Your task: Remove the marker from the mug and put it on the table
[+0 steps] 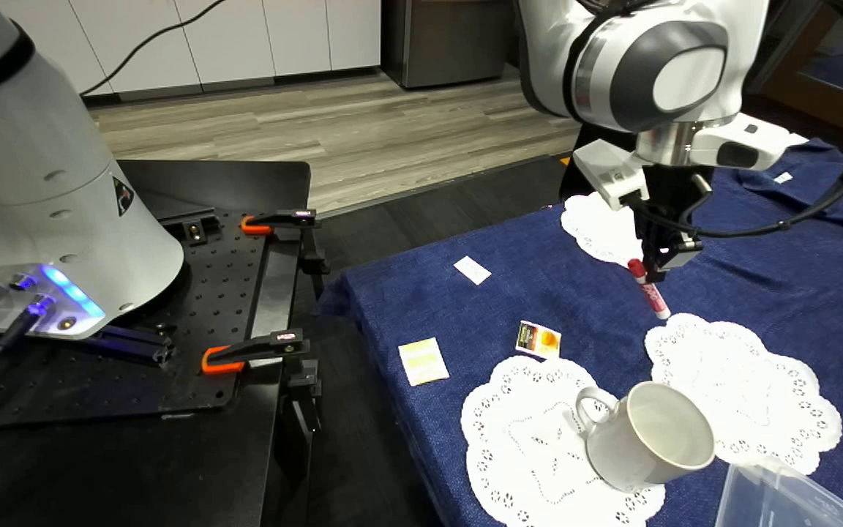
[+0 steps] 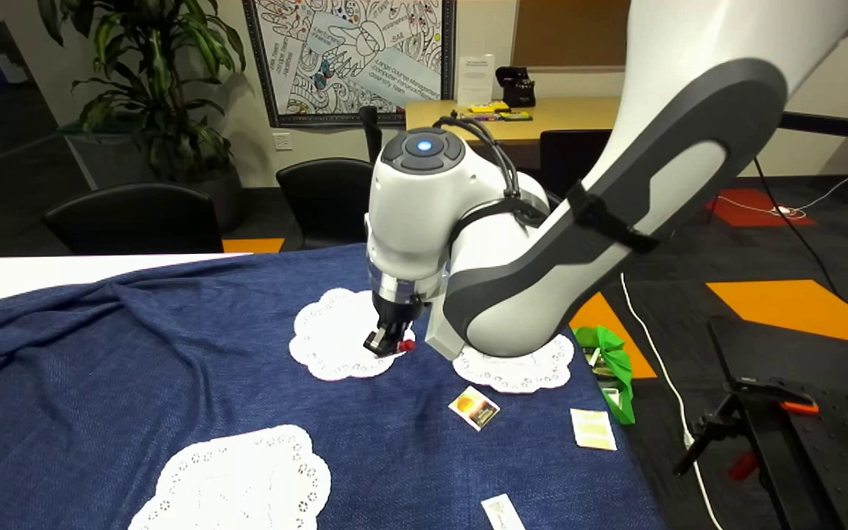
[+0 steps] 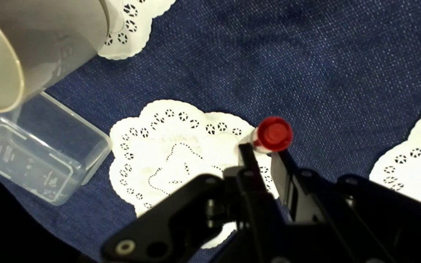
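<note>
Step in hand, as judged: the placing. The marker is already being held clear of the mug and is leaning, red end uppermost, right of centre in an exterior view. The gripper is pinching it; in the wrist view the fingers are flanking it just right of centre. The pale lower end is pointing at the edge of a white doily; whether it is touching anything, the views are not telling. Next move is probably calling for a release from this height, letting the pen fall to bare cloth on the table; it could be rolling once freed.

Containers, left to right. Mug, lower right of centre in an exterior view: standing upright on the lower doily, handle facing left; nothing is showing in the visible hollow. Clear plastic box, lower right corner: running out of frame; in the wrist view, at left, it is showing no contents. Green bag-like holder, right side of an exterior view, beside the table edge: holding pieces too small to name.
</note>
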Controlling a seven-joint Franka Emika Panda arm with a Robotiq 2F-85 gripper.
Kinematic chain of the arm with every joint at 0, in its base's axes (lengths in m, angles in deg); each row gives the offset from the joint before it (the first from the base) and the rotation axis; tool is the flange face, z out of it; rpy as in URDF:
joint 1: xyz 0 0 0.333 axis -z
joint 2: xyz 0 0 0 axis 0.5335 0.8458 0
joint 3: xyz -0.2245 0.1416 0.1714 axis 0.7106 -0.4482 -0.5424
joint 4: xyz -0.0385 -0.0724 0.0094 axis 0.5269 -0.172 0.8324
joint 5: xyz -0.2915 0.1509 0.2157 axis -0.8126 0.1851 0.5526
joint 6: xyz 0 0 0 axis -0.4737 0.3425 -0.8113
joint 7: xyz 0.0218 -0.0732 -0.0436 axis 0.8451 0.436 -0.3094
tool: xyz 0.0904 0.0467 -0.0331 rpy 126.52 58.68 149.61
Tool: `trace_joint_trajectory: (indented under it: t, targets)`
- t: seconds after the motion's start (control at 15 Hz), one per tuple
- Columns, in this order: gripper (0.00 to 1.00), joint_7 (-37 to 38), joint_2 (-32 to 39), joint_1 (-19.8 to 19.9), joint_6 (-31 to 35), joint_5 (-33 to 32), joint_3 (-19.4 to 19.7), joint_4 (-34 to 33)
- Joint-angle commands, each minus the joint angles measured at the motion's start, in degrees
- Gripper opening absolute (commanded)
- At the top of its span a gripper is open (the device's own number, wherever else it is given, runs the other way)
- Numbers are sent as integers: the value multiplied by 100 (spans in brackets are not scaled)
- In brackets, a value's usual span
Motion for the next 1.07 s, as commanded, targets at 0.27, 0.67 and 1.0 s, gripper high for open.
trace_joint_trajectory:
  t: [0.27, 0.67, 1.0]
  targets:
    - [49, 2, 607, -92, 21, 52, 91, -495]
    - [94, -78, 171, -72, 272, 73, 56, -144]
    - [100, -209, -834, 12, 436, 121, -35, 634]
